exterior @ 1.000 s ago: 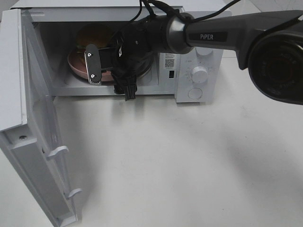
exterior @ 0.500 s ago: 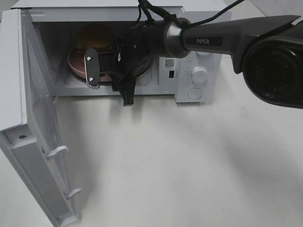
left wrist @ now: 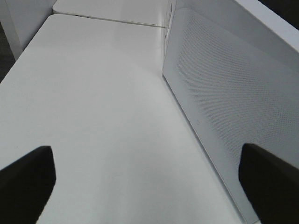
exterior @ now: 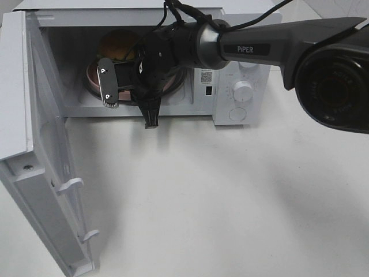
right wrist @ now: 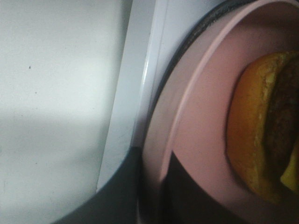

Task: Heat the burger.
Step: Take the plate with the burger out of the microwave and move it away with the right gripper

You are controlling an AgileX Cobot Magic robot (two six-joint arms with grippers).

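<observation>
Burger point(exterior: 118, 44) looks tall, soft and topple-prone, so we keep our right pincer point(right wrist: 152, 186) clamped on the pink plate point(right wrist: 196, 135) rim; left pincer point(left wrist: 147, 179) gapes.

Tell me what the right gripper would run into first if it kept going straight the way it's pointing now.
The right gripper already sits at the rim of the pink plate inside the open microwave. Straight on, it would likely meet the burger next, though depth is hard to judge.

The right arm point(exterior: 173, 52) fills the microwave point(exterior: 236, 69) opening; the table point(exterior: 230, 196) lies free.
</observation>
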